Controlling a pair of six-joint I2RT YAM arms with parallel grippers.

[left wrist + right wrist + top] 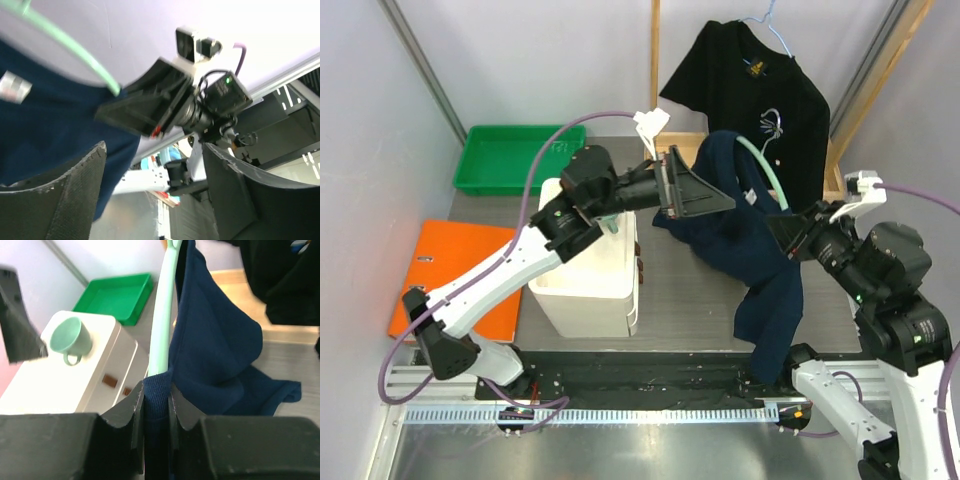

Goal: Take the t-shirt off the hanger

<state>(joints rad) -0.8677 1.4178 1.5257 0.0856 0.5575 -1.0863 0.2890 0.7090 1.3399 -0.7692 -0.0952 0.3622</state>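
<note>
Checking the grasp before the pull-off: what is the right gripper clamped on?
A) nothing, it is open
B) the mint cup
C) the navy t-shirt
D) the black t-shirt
C: the right wrist view shows the right gripper shut on a ribbed edge of the navy t-shirt.

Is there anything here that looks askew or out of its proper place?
Yes. The navy t-shirt sits crooked on the mint-green hanger: one hanger arm is bare, the cloth is bunched, and one end trails over the near edge of the table. The right tool pinches a fold of it beside the hanger.
</note>
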